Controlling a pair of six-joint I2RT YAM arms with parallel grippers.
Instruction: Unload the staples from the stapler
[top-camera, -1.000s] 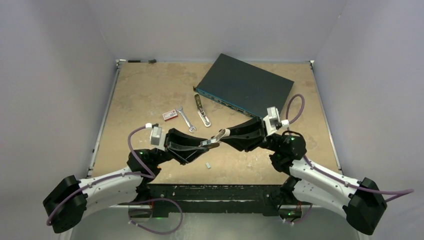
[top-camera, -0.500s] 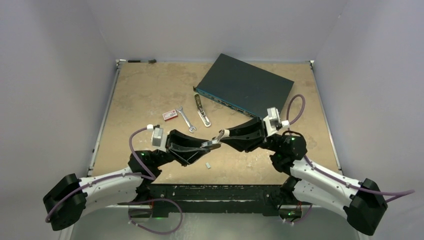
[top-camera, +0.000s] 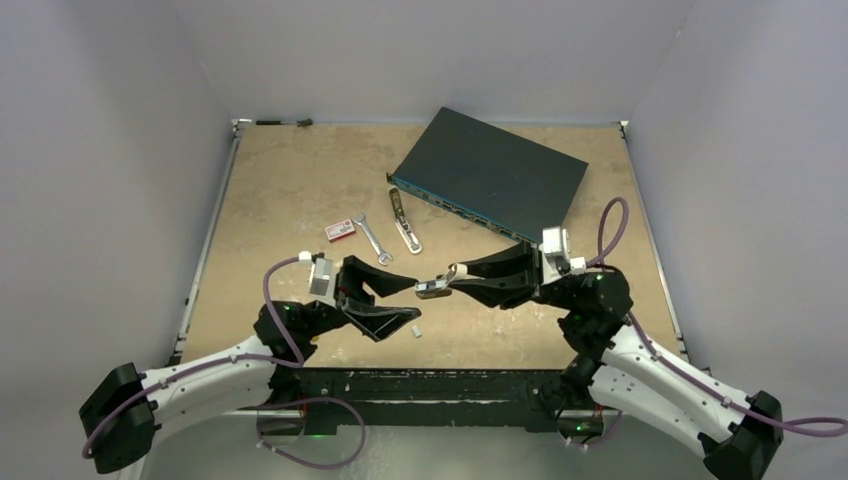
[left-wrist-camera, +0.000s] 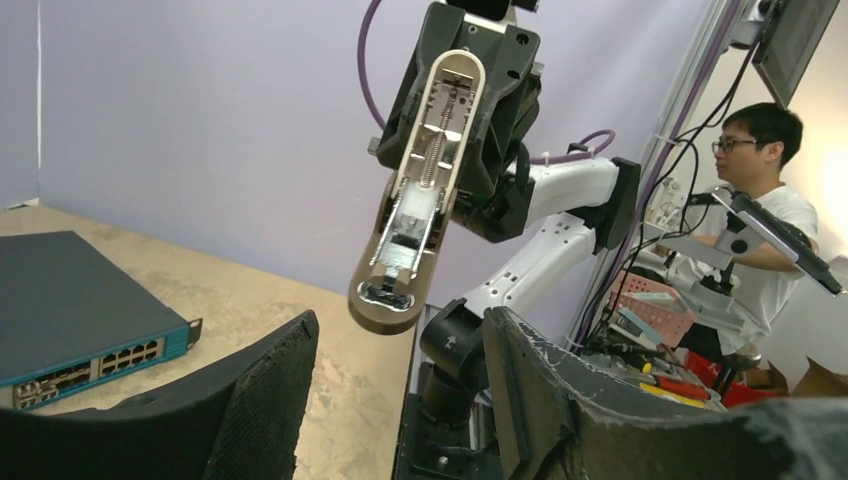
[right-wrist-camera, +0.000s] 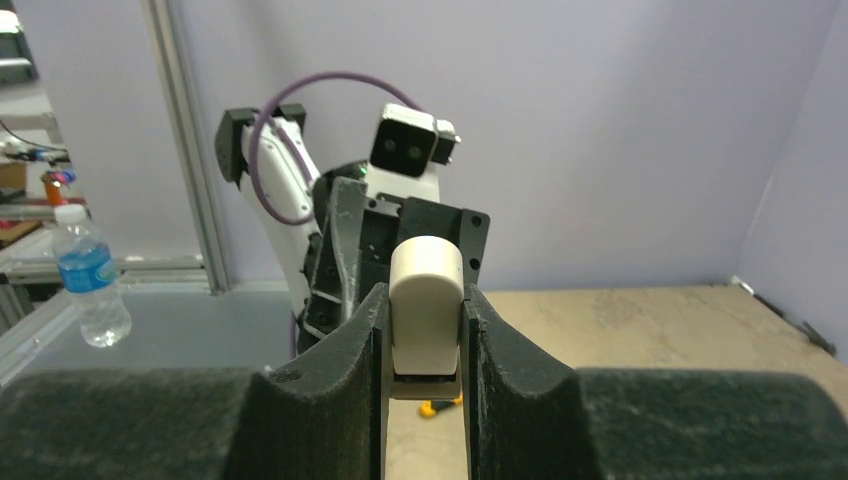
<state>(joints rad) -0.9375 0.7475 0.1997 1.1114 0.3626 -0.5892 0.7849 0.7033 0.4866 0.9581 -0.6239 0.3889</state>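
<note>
Right gripper (right-wrist-camera: 425, 305) pinches the stapler (left-wrist-camera: 424, 170) by one end, mid-air at centre of the top view. The left wrist view shows its channel and spring. Left gripper (top-camera: 414, 300) is spread and empty, just left of the stapler's free end. Stapler looks light, rigid, smooth-shelled: best gripped on the flat sides. Staple strip (top-camera: 415, 328) lies just below centre: tiny, probably brittle.

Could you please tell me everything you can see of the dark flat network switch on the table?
The network switch is a flat, rectangular box with a dark blue-grey top that looks like painted metal. Its narrow front face is brighter teal and carries rows of ports. It lies flat on the table, far and right of middle, turned askew to the edges. Nothing rests on it. The right arm hides its nearest corner.
</note>
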